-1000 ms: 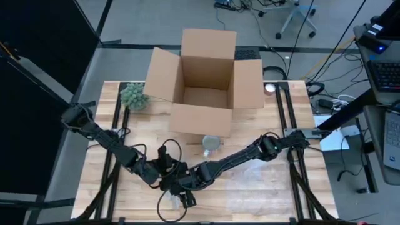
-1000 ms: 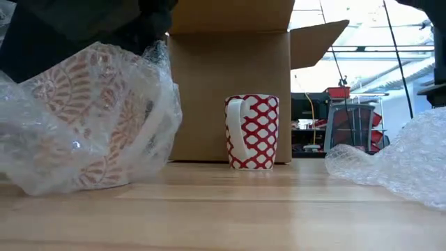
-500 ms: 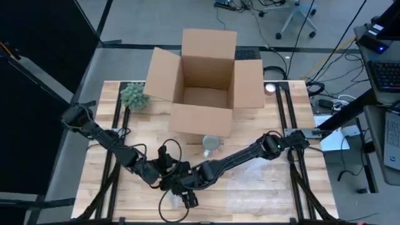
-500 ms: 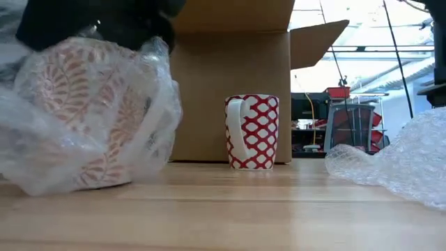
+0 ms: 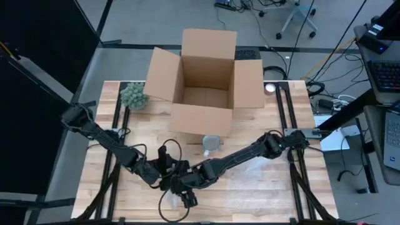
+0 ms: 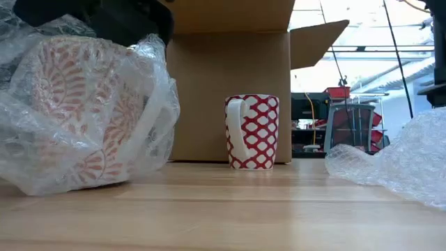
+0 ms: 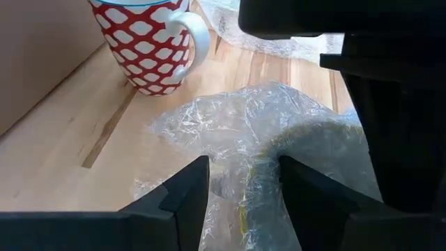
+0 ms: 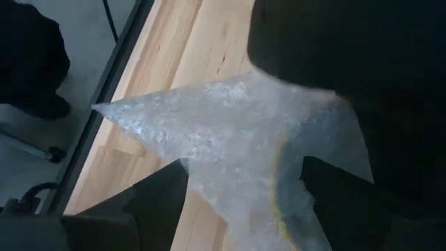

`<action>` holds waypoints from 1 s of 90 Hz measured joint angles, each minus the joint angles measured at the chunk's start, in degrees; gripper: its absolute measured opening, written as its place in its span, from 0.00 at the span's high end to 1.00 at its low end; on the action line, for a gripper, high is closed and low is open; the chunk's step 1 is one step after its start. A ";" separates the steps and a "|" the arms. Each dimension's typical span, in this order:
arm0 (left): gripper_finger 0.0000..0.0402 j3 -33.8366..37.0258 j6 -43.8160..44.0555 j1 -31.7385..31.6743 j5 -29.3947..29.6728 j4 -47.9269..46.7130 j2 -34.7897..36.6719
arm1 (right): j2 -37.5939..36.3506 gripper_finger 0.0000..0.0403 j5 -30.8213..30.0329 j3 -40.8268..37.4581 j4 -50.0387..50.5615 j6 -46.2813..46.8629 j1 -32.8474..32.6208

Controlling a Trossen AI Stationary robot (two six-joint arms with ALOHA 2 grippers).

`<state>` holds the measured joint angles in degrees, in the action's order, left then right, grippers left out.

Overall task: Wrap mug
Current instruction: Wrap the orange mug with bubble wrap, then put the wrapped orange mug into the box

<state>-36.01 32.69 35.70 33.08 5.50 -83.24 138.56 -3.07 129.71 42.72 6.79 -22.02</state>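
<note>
From above, your left gripper point(image 5: 167, 179) and right gripper point(image 5: 185, 195) meet at lower centre, below the open cardboard box point(image 5: 203, 81).

At table level, your patterned mug point(image 6: 80, 115) sits tilted at left inside crinkled clear bubble wrap point(image 6: 150, 90); a glossy red lattice mug point(image 6: 251, 131) stands upright, handle left.

Left wrist: fingers stand apart, wrap between them.

Right wrist: I cannot tell its grip.

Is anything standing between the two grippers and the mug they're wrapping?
Only the bubble wrap itself, which covers the patterned mug at the table's front. Both the left gripper and the right gripper are down at that bundle. The red-and-white mug stands apart by the cardboard box.
</note>
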 joint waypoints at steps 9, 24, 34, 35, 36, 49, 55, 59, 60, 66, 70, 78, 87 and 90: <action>0.60 0.00 0.00 0.00 0.00 0.00 0.00 | -0.03 0.34 -0.02 0.08 -1.31 -0.06 0.02; 0.60 0.00 0.93 0.00 0.02 -0.02 0.00 | -0.07 0.34 -0.04 0.11 -2.74 -0.15 0.02; 0.60 0.00 1.18 -0.11 0.00 -0.04 0.00 | -0.13 0.34 -0.04 0.11 -3.17 -0.15 0.04; 0.60 0.00 1.25 -0.11 0.00 -0.04 0.00 | -0.13 0.34 -0.04 0.11 -3.17 -0.15 0.04; 0.60 0.00 1.32 -0.11 0.00 -0.04 0.00 | -0.13 0.34 -0.04 0.11 -3.17 -0.16 0.04; 0.60 0.00 1.44 -0.11 0.00 0.00 0.00 | -0.13 0.34 -0.04 0.13 -4.57 -0.13 0.04; 0.60 0.00 1.49 -0.11 0.02 0.00 0.00 | -0.14 0.34 -0.04 0.13 -4.86 -0.10 0.04; 0.60 0.00 1.44 -0.11 0.02 0.00 0.00 | -0.15 0.34 -0.04 0.13 -4.85 -0.11 0.04; 0.60 0.00 1.42 -0.11 0.02 0.00 0.00 | -0.15 0.34 -0.04 0.13 -4.85 -0.09 0.04; 0.60 0.00 1.49 -0.16 0.02 0.04 0.00 | -0.15 0.34 -0.04 0.13 -4.85 -0.10 0.04; 0.60 0.02 1.49 -0.17 0.02 0.40 -0.02 | -0.15 0.34 -0.04 0.13 -4.83 -0.09 0.04; 0.60 0.07 1.06 -0.17 0.00 1.40 -0.07 | -0.15 0.34 -0.07 0.13 -4.83 -0.11 0.02; 0.60 0.07 1.01 -0.33 -0.02 1.78 -0.07 | -0.15 0.34 -0.08 0.13 -4.82 -0.10 0.03; 0.60 0.07 1.09 -0.33 -0.02 1.77 -0.07 | -0.15 0.34 -0.09 0.13 -4.81 -0.10 0.04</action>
<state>-35.94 33.78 35.38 33.06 7.27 -83.31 138.41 -3.16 129.84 37.91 6.69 -21.98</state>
